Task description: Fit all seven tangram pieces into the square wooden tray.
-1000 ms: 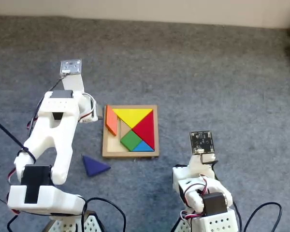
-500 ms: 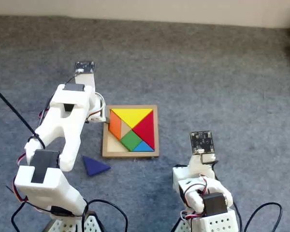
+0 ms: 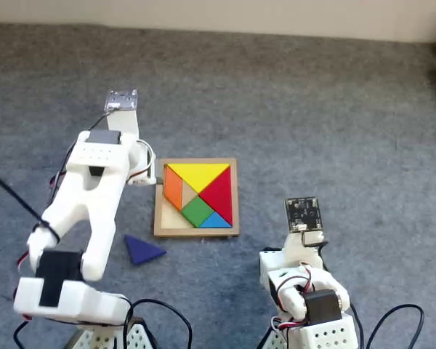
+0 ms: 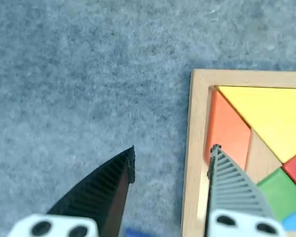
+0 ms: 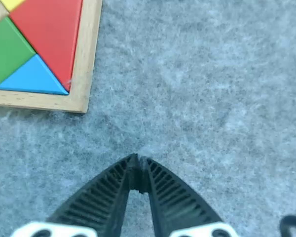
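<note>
- Your left gripper [image 4: 172,149] is released and holds nothing, jaws straddling one rim of the wooden tray [image 3: 196,233].
- The tray sits mid-worktop [image 3: 334,109].
- Five pieces are seated: yellow triangle [image 3: 198,174], red triangle [image 3: 219,195], green square [image 3: 198,211], light blue triangle [image 3: 216,219], orange piece [image 3: 173,190].
- The dark blue triangle [image 3: 142,249] is still out, just off the tray's corner toward the arms' edge.
- Bare wood shows at that corner, likely its slot.
- Can't tell where the seventh piece is.
- Your right gripper [image 5: 138,159] is clenched on nothing, over bare worktop.
</note>
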Motion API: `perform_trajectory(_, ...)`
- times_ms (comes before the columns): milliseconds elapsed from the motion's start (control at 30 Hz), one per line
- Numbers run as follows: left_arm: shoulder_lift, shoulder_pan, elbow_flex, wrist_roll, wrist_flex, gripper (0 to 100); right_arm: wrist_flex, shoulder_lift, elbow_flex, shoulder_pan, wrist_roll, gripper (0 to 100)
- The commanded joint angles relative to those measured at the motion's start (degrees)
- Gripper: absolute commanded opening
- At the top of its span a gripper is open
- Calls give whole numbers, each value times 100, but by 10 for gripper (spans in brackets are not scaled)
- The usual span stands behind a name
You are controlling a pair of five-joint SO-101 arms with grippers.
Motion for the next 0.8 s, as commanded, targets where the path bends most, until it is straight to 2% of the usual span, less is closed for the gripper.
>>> perform_trajectory(0,-681,31,119,-53,79,242,31,-101,875,-31,-9,5)
perform_trajectory(300,-2607,22,1525,-79,88,246,31,-92,875,-13,-9,5)
perform_trajectory(467,-3319,-4,2308,-1037,448,246,31,-92,875,-13,-9,5)
perform_trajectory(633,-3547,-13,2404,-1521,1029,246,22,-92,875,-13,-9,5)
perform_trajectory(767,-3565,-4,2404,-2752,1248,245,22,-92,875,-13,-9,5)
